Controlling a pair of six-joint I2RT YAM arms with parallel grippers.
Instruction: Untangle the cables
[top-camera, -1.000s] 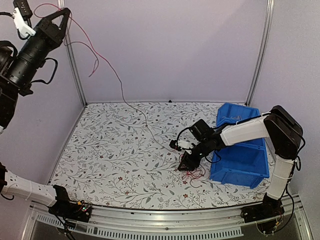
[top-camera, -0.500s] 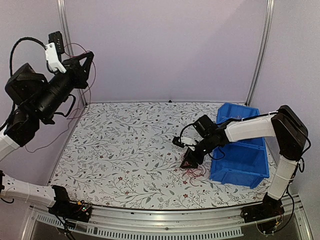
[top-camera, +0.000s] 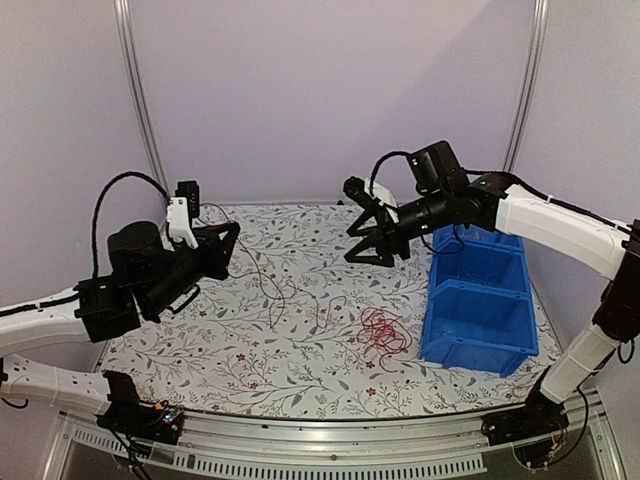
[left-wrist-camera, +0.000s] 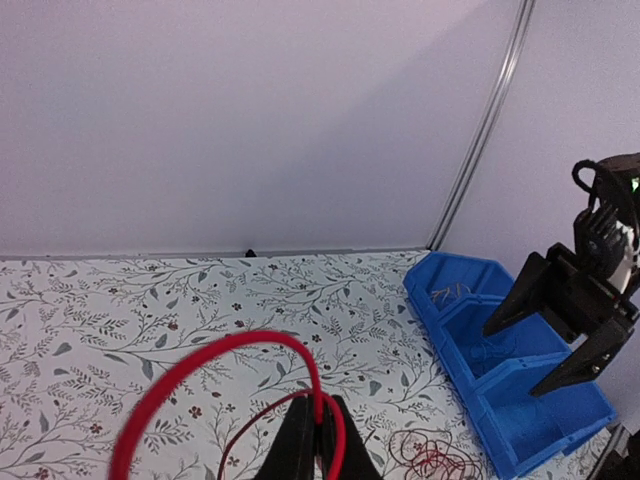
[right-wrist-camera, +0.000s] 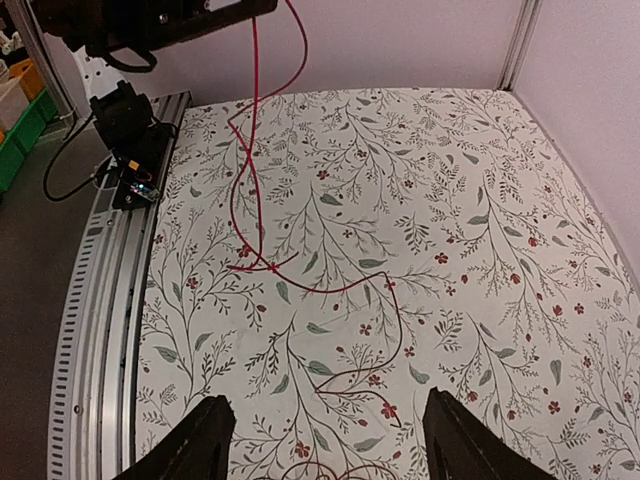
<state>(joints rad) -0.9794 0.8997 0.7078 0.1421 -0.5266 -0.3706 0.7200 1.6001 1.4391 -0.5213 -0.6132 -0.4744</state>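
One strand (left-wrist-camera: 255, 339) is out. Left wrist: left gripper (left-wrist-camera: 316, 425) pinched tight on that red loop. Right wrist: right gripper (right-wrist-camera: 325, 445) spread wide, nothing in it, high over the table (right-wrist-camera: 480, 200); strand trails below. Top: the cables (top-camera: 384, 334) lie clumped near the table's front-right edge, beside the blue bin (top-camera: 480, 325). Best, I'd say: right pins clump, left draws slowly, w/o yanking knots tighter.

Top camera: sat high behind arms, far off, looked down on whole table (top-camera: 230, 340).
Left wrist camera: well above table, faced back wall and bin (left-wrist-camera: 450, 340); own left gripper (left-wrist-camera: 318, 405) at bottom edge.
Right wrist camera: up high, looked down toward near rail (right-wrist-camera: 100, 330).
Shared: all three saw table. Top and left wrist saw bin, right gripper (left-wrist-camera: 511, 362). Both wrists saw wire (right-wrist-camera: 255, 100).
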